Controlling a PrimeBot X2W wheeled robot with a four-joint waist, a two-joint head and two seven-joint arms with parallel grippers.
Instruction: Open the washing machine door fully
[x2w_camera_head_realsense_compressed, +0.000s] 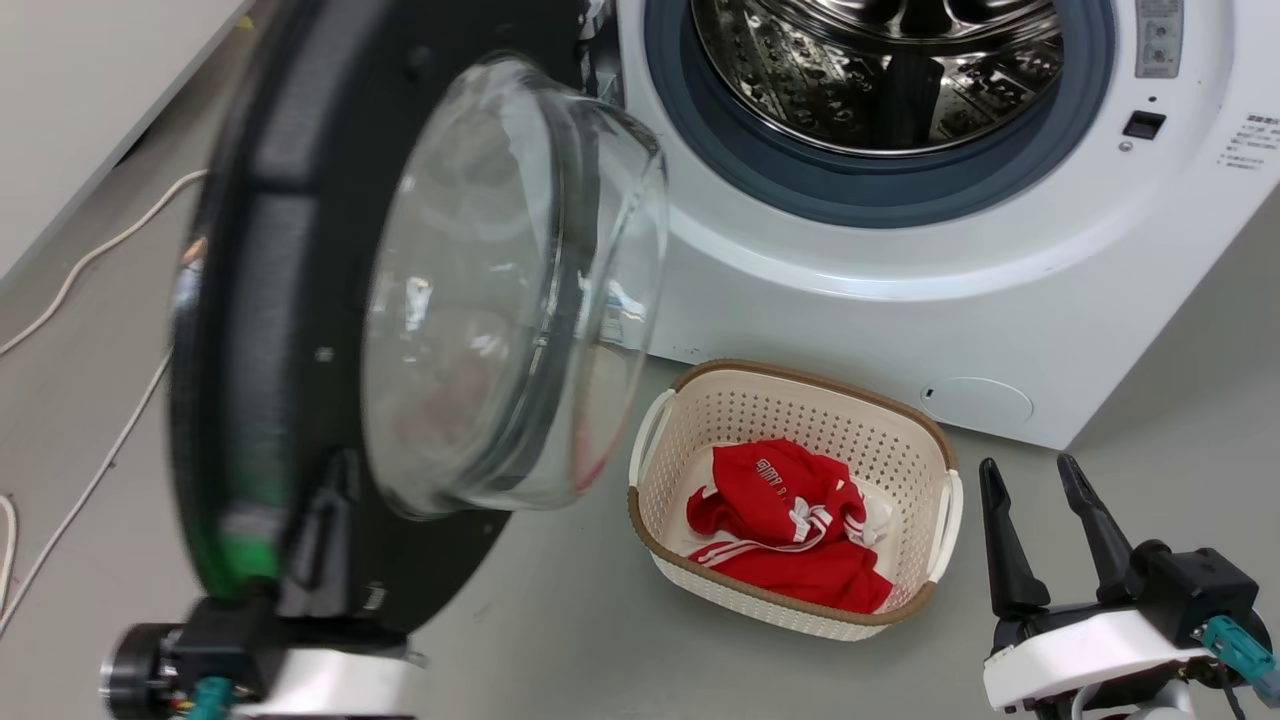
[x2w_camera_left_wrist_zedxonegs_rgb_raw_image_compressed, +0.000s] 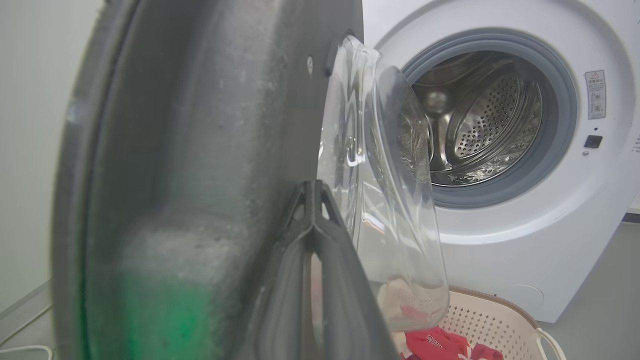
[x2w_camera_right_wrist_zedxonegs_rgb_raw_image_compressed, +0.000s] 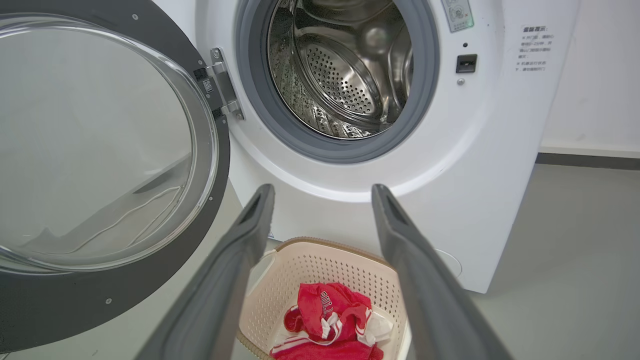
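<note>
The washing machine (x2w_camera_head_realsense_compressed: 900, 290) is a white front-loader with its steel drum (x2w_camera_head_realsense_compressed: 880, 60) exposed. The washing machine door (x2w_camera_head_realsense_compressed: 250, 300), black with a bulging glass bowl (x2w_camera_head_realsense_compressed: 500, 300), stands swung out to the left on its hinge (x2w_camera_right_wrist_zedxonegs_rgb_raw_image_compressed: 220, 85). My left gripper (x2w_camera_head_realsense_compressed: 335, 468) is shut, with its fingers lying against the door's inner face near the lower rim. In the left wrist view the left gripper (x2w_camera_left_wrist_zedxonegs_rgb_raw_image_compressed: 312, 187) has its tips together beside the door (x2w_camera_left_wrist_zedxonegs_rgb_raw_image_compressed: 200, 150), with nothing between them. At the lower right my right gripper (x2w_camera_head_realsense_compressed: 1025, 465) is open and holds nothing. The right gripper (x2w_camera_right_wrist_zedxonegs_rgb_raw_image_compressed: 322, 190) points at the machine front (x2w_camera_right_wrist_zedxonegs_rgb_raw_image_compressed: 490, 150).
A cream perforated basket (x2w_camera_head_realsense_compressed: 800, 385) with a red garment (x2w_camera_head_realsense_compressed: 790, 530) stands on the grey floor in front of the machine, between the two grippers. White cables (x2w_camera_head_realsense_compressed: 90, 260) trail over the floor at the left, beside a pale wall.
</note>
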